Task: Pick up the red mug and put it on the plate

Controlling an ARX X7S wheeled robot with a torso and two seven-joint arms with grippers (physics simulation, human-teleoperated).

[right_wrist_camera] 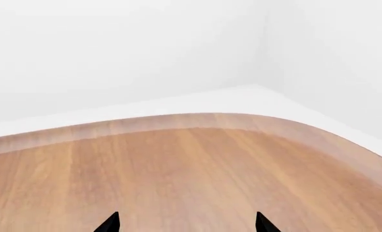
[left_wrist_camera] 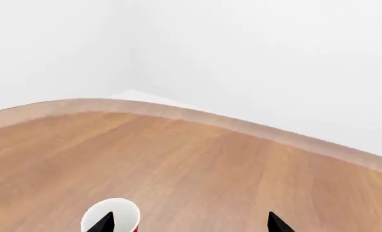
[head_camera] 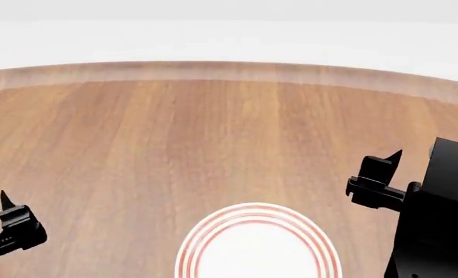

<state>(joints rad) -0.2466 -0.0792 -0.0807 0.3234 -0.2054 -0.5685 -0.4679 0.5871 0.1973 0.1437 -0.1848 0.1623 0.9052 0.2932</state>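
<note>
Left jaws wide apart, red mug (left_wrist_camera: 111,215) seemingly just beside one fingertip

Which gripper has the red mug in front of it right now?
The left gripper: its wrist view shows the red mug by one fingertip. The right gripper faces only bare table.

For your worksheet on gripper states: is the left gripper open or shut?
Open. In the left wrist view the left gripper shows two fingertips far apart, one overlapping the red mug rim, nothing clamped.
</note>
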